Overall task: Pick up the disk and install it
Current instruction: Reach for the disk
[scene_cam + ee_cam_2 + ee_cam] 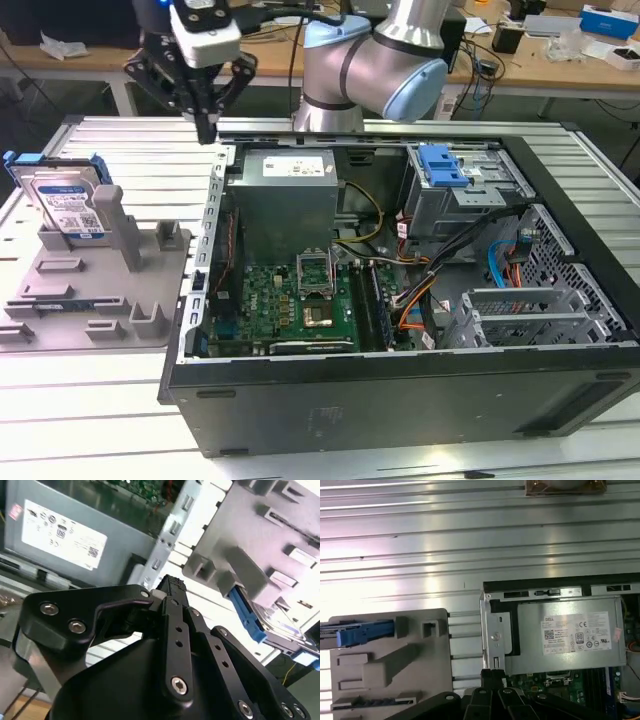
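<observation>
Silver disk (68,205), standing on edge, slightly tilted

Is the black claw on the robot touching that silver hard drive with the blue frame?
Apart. In the exterior view the black gripper hangs at the rim of the computer case, away from the silver, blue-framed disk.

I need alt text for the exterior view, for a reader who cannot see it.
The gripper, shut and empty, hangs over the edge of an open computer case. At the exterior view's left, the disk stands on edge in a grey holder, apart from the gripper.
</observation>
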Available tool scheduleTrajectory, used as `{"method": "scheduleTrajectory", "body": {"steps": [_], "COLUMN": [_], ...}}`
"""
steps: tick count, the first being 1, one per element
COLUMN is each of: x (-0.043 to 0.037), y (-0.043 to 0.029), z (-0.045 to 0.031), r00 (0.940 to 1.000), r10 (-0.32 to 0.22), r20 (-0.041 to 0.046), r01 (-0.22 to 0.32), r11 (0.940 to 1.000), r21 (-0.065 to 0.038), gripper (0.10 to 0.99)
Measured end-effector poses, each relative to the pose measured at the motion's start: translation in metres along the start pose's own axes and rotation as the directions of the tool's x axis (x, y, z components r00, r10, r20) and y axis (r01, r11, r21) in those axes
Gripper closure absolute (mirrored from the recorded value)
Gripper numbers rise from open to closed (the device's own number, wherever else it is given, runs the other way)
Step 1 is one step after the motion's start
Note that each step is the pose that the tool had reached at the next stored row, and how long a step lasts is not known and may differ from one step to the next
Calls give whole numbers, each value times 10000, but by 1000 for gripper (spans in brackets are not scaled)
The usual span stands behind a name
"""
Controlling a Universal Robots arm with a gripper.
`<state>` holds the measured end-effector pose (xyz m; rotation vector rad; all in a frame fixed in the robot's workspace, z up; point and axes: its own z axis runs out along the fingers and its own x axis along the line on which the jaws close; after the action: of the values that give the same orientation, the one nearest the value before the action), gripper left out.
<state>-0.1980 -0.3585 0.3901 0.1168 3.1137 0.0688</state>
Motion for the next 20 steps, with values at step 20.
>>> {"method": "scheduleTrajectory", "body": {"steps": [20], "x": [1208], "y": [253], "z": [49], "r00": [10000], "r10": [-2], "r20": [1], "r01": [2], "r11": [10000], "r21": [0], "gripper": [980]}}
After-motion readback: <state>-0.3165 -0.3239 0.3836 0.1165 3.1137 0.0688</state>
